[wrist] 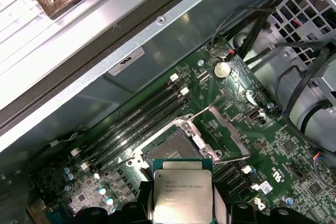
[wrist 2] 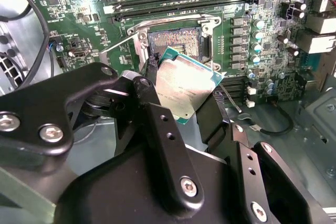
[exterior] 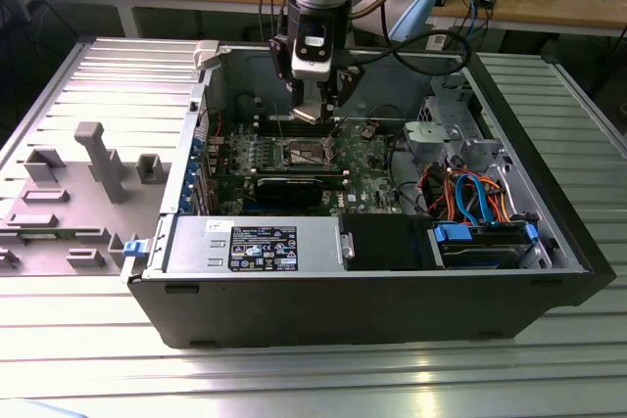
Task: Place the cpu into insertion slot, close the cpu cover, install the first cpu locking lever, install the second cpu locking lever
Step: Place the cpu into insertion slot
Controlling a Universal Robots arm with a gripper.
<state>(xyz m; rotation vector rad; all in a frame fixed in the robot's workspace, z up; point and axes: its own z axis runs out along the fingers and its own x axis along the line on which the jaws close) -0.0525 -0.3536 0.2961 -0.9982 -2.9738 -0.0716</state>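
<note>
My gripper (exterior: 312, 108) is shut on the cpu (exterior: 307, 115), a small square chip with a silver-grey top, and holds it tilted a little above the motherboard inside the open computer case. In both wrist views the black fingers clamp two opposite edges of the cpu (wrist 2: 189, 83) (wrist: 182, 195). The insertion slot (wrist 2: 176, 42) (wrist: 170, 149) (exterior: 302, 154) lies bare just beyond the chip, its brownish centre ringed by a silver rim. The cpu cover (wrist: 202, 140) is flipped open beside the slot. Two thin wire levers (wrist 2: 118, 43) (wrist 2: 231, 99) stick out free at the slot's sides.
Long black memory slots (wrist: 136, 124) run beside the socket. The case wall (wrist: 131, 40) stands close behind. Bundled orange and blue cables (exterior: 470, 193), a drive cage (exterior: 446, 134) and a power supply (exterior: 255, 242) share the case. A grey fixture (exterior: 98, 168) stands at the exterior view's left.
</note>
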